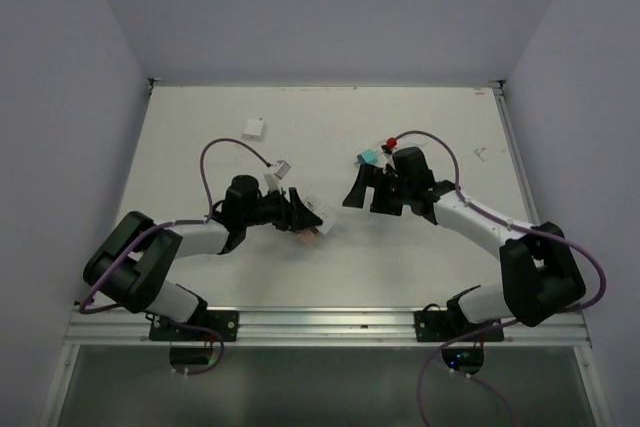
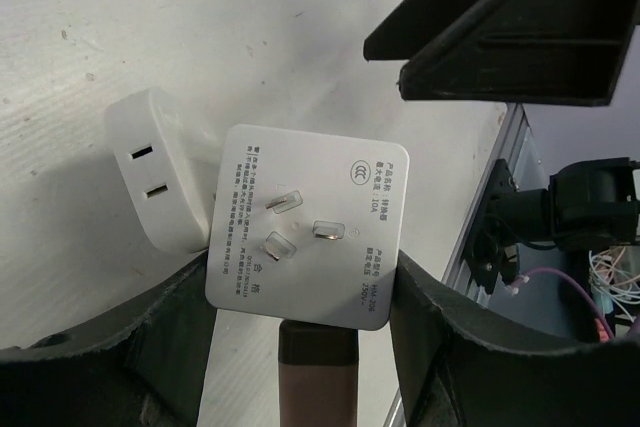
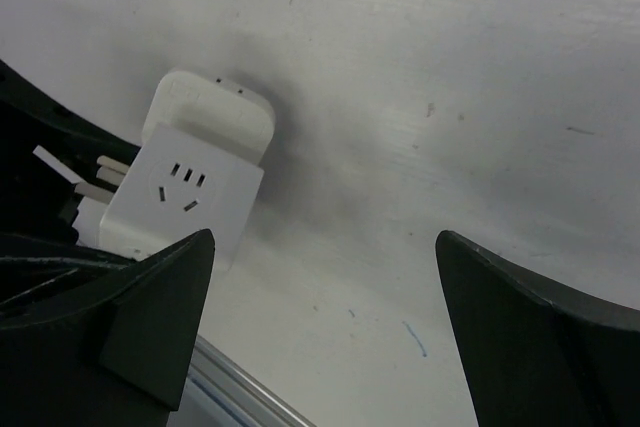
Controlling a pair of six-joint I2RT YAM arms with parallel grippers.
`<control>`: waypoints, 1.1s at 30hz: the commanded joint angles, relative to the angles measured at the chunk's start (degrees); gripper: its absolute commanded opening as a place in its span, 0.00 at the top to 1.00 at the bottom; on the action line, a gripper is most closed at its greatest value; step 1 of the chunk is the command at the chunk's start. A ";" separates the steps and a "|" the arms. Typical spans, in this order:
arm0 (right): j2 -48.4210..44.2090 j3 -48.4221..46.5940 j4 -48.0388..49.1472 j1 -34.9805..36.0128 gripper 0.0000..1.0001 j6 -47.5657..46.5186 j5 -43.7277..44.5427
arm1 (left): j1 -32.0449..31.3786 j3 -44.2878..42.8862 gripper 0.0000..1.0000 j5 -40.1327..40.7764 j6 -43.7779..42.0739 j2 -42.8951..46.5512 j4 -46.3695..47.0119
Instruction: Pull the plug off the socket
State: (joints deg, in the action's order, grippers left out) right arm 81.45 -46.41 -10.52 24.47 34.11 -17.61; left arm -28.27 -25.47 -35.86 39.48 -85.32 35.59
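Observation:
The socket (image 2: 305, 227) is a white cube adapter with three metal prongs on the face towards the left wrist camera. It also shows in the top view (image 1: 317, 211) and, with dark slots on another face, in the right wrist view (image 3: 185, 197). A brown plug (image 2: 316, 377) sticks out of its near side and shows in the top view (image 1: 309, 237). My left gripper (image 2: 300, 282) is shut on the socket's two sides, low over the table (image 1: 298, 212). My right gripper (image 1: 362, 194) is open and empty (image 3: 322, 247), a short way to the right of the socket.
A second white rounded adapter (image 2: 150, 167) with two slots lies touching the socket's far side (image 3: 210, 112). A teal plug (image 1: 369, 159) lies behind my right gripper. A flat white block (image 1: 253, 128) lies further back.

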 commanded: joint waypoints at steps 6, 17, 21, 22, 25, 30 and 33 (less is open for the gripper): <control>-8.50 3.87 10.17 3.83 0.01 15.02 4.07 | -3.01 -1.24 1.00 4.74 -7.40 4.72 -1.84; -5.69 1.76 7.01 11.20 0.01 19.15 10.74 | -5.83 -3.09 1.00 8.61 -10.04 6.83 -4.57; -4.20 2.12 8.24 13.23 0.01 21.08 11.10 | -6.18 -3.27 1.00 9.22 -10.04 7.53 -4.57; -3.76 1.68 7.98 13.67 0.01 21.26 11.36 | -6.18 -3.27 1.00 9.31 -9.95 7.45 -4.57; -2.26 1.33 8.50 15.52 0.01 21.61 12.33 | -6.36 -3.35 1.00 9.31 -9.95 7.54 -4.31; -0.24 1.68 10.26 16.93 0.01 23.46 12.95 | -7.06 -3.62 1.00 9.40 -9.34 7.80 -3.52; -0.06 2.11 10.17 17.37 0.02 24.25 14.00 | -7.41 -3.44 1.00 9.66 -8.81 7.97 -2.90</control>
State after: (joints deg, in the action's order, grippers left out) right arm 81.10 -42.78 -2.24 41.34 56.36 -6.66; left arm -34.98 -26.41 -26.15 30.85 -79.72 27.75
